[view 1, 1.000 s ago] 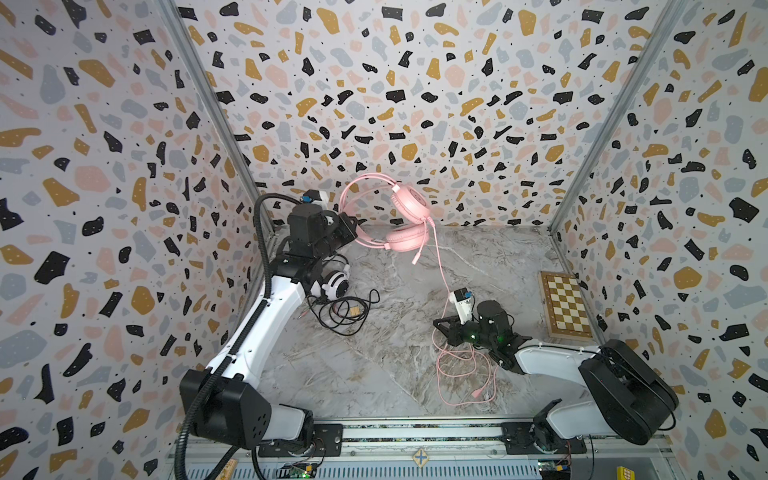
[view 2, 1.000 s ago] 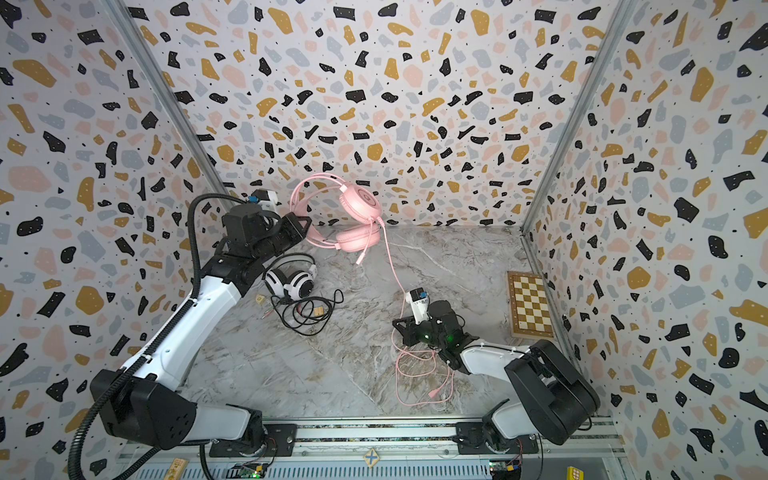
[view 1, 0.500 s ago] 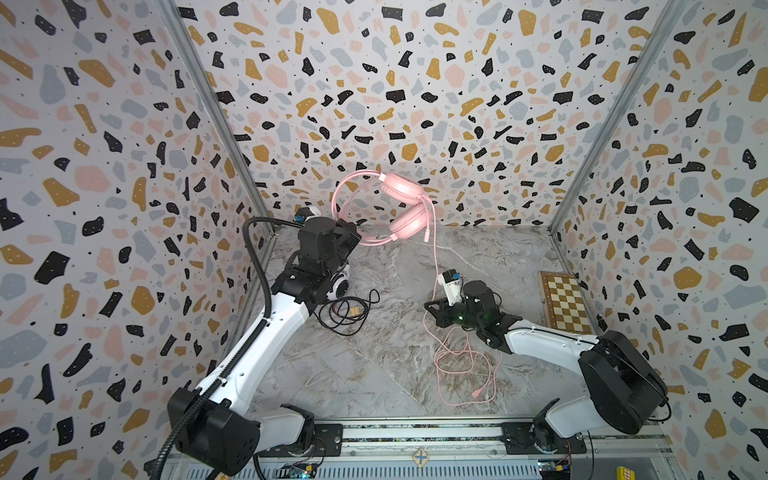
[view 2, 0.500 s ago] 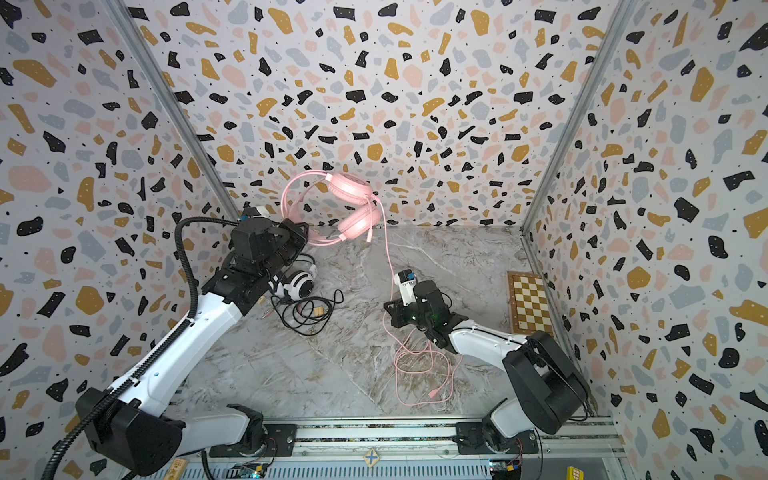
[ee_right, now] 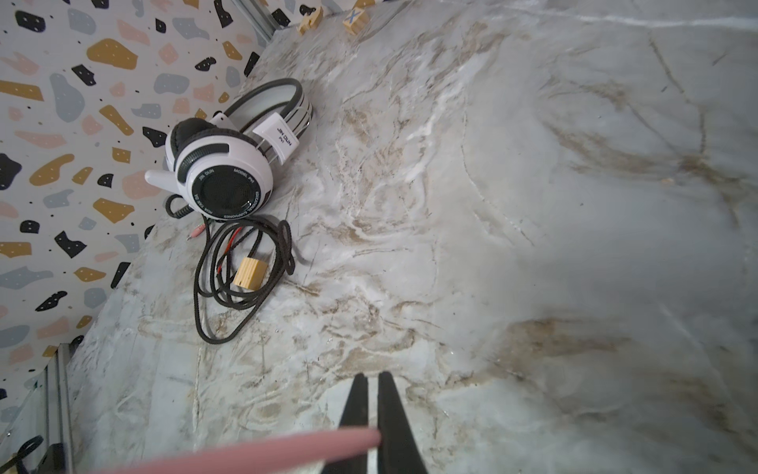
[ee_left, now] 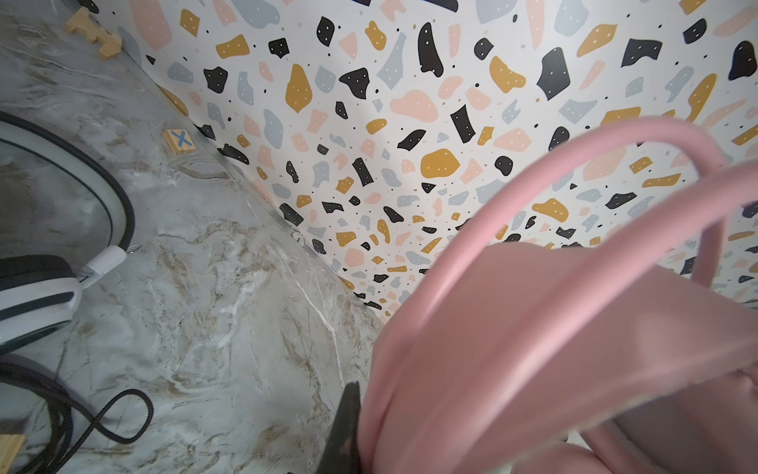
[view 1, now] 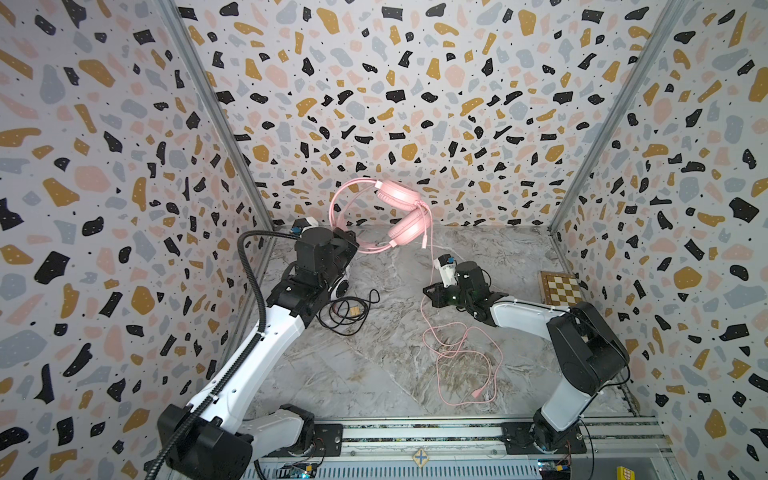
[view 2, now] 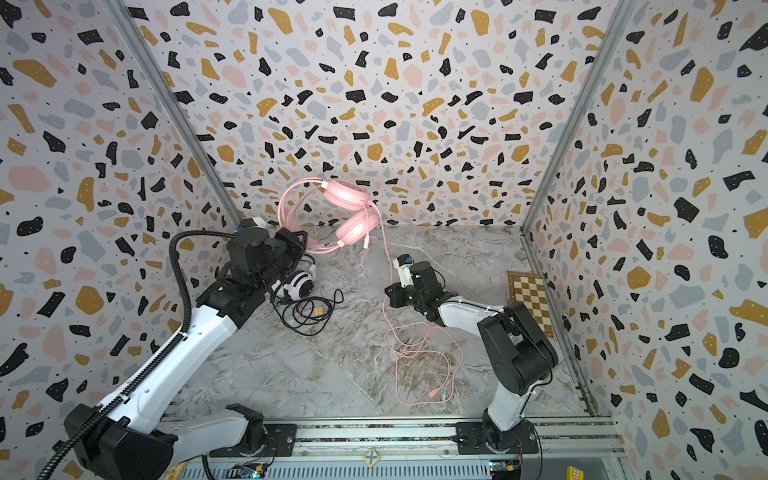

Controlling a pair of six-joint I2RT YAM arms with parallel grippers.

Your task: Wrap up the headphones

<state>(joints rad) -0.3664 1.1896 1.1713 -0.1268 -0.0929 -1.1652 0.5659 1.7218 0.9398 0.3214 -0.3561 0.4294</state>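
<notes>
The pink headphones hang in the air near the back wall. My left gripper is shut on their headband; in the left wrist view only one dark finger shows beside the pink band. Their pink cable drops from an ear cup and lies in loose loops on the table. My right gripper is shut on that cable, low over the table's middle. The white headphones lie under the left arm, their black cable coiled beside them.
A small wooden block sits inside the black cable coil. A chessboard lies against the right wall. Wooden pieces rest along the back wall. Terrazzo walls close in three sides.
The left gripper has moved slightly towards the front, turning the pink headphones so the ear cups swing higher. The right gripper has slid towards the back and left with the cable.
</notes>
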